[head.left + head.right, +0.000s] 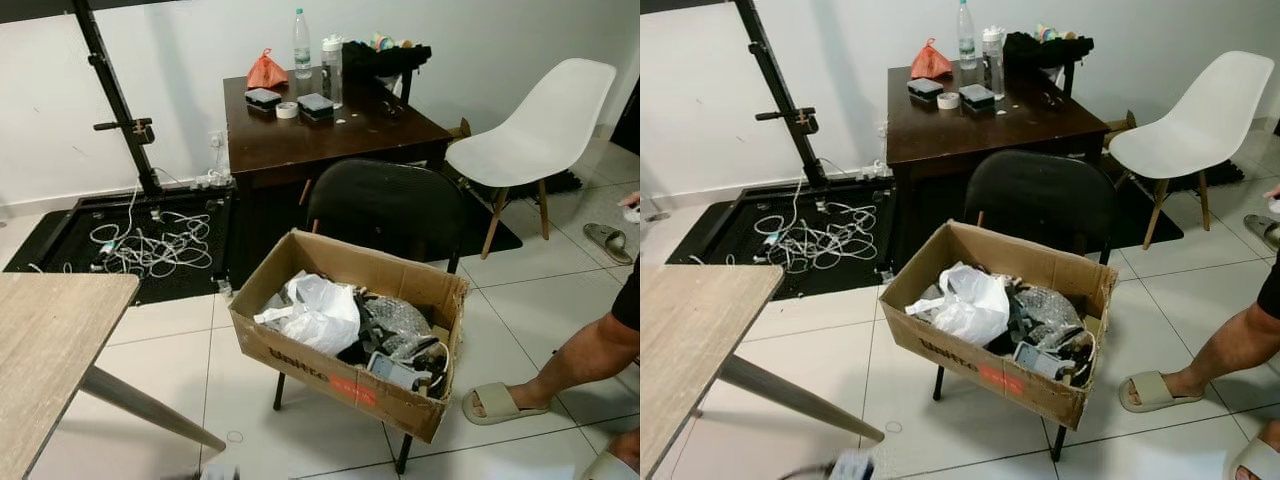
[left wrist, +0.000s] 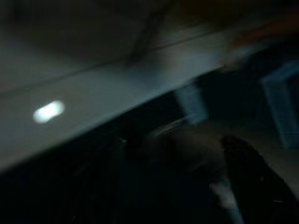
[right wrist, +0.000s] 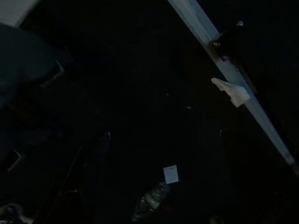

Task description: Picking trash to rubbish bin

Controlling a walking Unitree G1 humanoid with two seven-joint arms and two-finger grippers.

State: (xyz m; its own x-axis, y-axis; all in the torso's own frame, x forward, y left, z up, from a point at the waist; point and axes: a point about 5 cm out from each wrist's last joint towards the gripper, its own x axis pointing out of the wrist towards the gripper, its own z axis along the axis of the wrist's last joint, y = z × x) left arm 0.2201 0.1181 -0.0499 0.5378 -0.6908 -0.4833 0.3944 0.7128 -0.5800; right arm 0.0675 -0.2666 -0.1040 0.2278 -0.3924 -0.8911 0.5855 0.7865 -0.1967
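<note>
A cardboard box (image 1: 330, 375) serves as the bin, open-topped, brown, with red print on its near wall. It sits tilted on the seat of a black chair (image 1: 385, 205), its near-right corner hanging past the seat's front edge. Inside, a crumpled white plastic bag (image 1: 318, 312) lies toward the left end. Beside it, toward the right end, lie clear crinkled wrapping (image 1: 395, 318) and dark clutter, with a small pale packet (image 1: 392, 370) against the near wall.

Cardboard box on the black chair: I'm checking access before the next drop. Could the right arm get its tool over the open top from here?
Probably yes. The cardboard box is open-topped on the black chair, nothing above it; the person's leg stands beside it.
</note>
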